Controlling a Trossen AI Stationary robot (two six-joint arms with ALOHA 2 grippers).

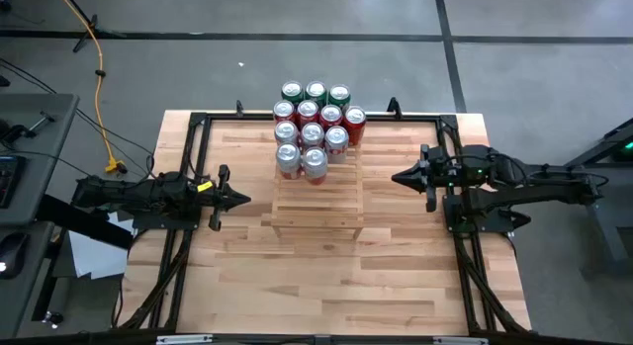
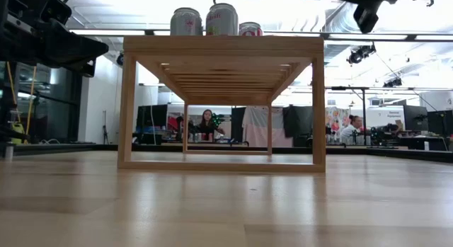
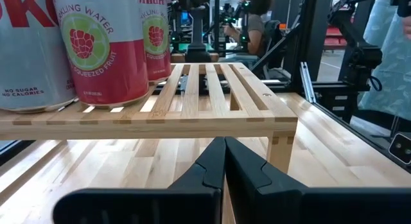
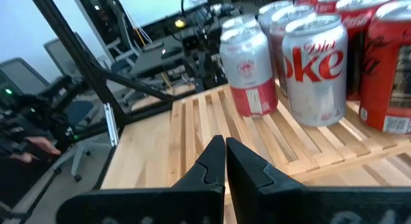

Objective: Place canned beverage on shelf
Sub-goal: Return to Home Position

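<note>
The shelf (image 1: 316,197), a light wooden slatted rack on short legs, stands mid-table. Several beverage cans (image 1: 315,128), green, red and silver, stand upright in a tight group on its far part; the near slats are bare. My left gripper (image 1: 242,198) hovers shut, left of the shelf, pointing level at its side (image 3: 212,115). My right gripper (image 1: 398,175) hovers shut to the right of the shelf and higher, looking slightly down on a silver can (image 4: 318,67) and a red-and-white can (image 4: 249,73). Neither gripper holds anything.
Black frame rails (image 1: 198,120) run along the table's far, left and right sides. In the low view the shelf (image 2: 223,47) stands on its legs with open space under it. People (image 2: 207,123) sit in the room beyond the table.
</note>
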